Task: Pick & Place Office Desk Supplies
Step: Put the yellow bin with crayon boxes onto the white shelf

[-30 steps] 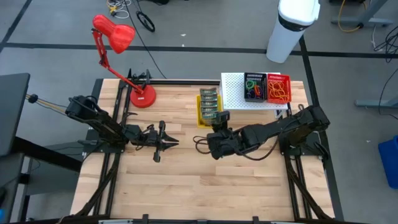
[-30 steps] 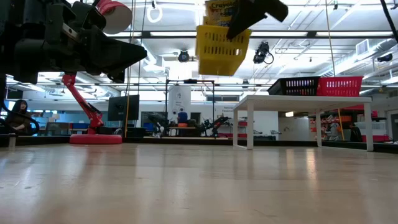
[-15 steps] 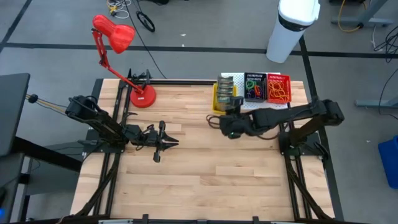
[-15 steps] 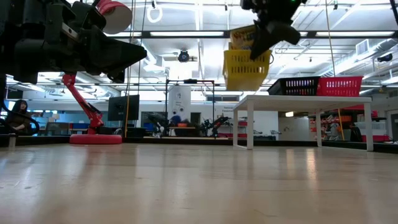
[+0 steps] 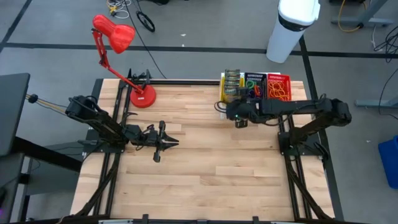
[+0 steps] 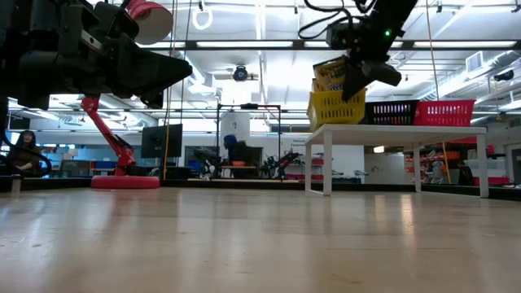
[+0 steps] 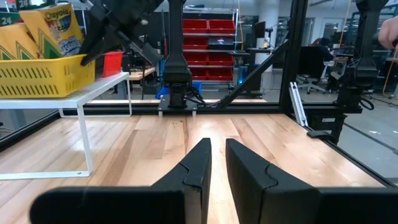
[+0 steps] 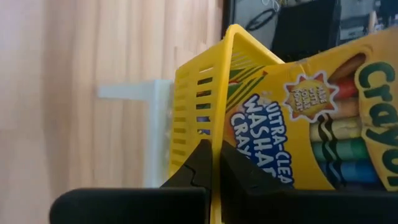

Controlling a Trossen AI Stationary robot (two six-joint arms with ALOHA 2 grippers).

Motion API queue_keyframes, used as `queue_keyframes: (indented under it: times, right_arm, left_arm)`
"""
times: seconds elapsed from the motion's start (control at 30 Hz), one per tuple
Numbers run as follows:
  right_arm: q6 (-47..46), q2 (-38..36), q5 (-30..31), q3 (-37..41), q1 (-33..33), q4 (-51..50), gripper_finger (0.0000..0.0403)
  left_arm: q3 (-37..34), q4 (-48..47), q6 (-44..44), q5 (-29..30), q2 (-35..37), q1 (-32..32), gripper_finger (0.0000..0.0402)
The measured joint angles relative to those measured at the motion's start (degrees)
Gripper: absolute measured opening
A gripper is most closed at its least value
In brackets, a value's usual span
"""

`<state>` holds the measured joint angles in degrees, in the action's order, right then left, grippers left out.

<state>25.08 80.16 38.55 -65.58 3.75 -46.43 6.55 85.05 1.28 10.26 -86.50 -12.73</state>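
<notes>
Pale wooden planks make up the tabletop [image 5: 205,162], smooth and matte, with a bright workshop of red bins and black frames beyond it. On the left a glossy red metal desk lamp [image 5: 115,37] stands on its round base at the table's back edge. Just in front of it the left gripper [image 5: 163,142] hangs idle over the wood, its two dark fingers nearly together with only a thin slit between them and nothing in it. To the right, the right gripper [image 8: 214,165] is pinched shut on the slotted wall of a yellow plastic basket [image 6: 335,107], which sits at the left end of a white perforated metal riser [image 6: 399,130]. Inside it stand yellow-and-green cardboard crayon boxes [image 8: 298,124], printed "ULTRA-CLEAN WASHABLE" under a large "Crayola". Beside it on the riser are a black slotted bin [image 5: 254,86] of small green and purple loops and a red slotted bin [image 5: 278,87] of orange rubber bands.
</notes>
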Motion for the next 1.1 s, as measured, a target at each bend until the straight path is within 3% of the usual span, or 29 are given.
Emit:
queue_keyframes:
  times: [1.1]
  right_arm:
    - [0.58, -0.22, -1.37, 0.85, 2.77, -0.18, 0.0023]
  left_arm:
    - [0.00, -0.01, -0.34, -0.22, 0.00, 0.00, 0.0053]
